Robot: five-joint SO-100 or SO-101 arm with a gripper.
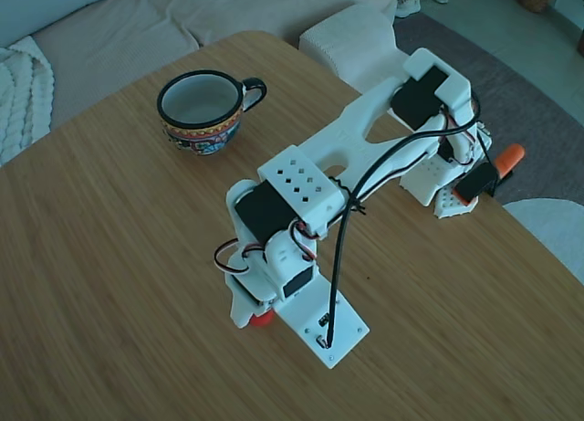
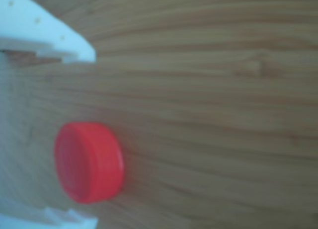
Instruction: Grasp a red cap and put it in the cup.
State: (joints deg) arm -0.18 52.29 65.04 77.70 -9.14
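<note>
Wooden table [image 1: 109, 284] carries the white arm [image 1: 365, 133], folded forward and reaching down to the near side in the fixed view. Cup [image 1: 201, 110] stands upright on the table at upper left, well apart from the arm's tip. Gripper [image 2: 74, 139] is spread open in the other view, one white finger [image 2: 44, 30] above and one below the red cap [image 2: 89, 162]. Cap lies flat on the wood between them, nearer the lower finger; contact cannot be told, view blurred.

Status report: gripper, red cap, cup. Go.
Gripper open, fingers either side of red cap, not closed on it. Cap on table. Cup upright, empty, set apart. Nothing in the way.
</note>
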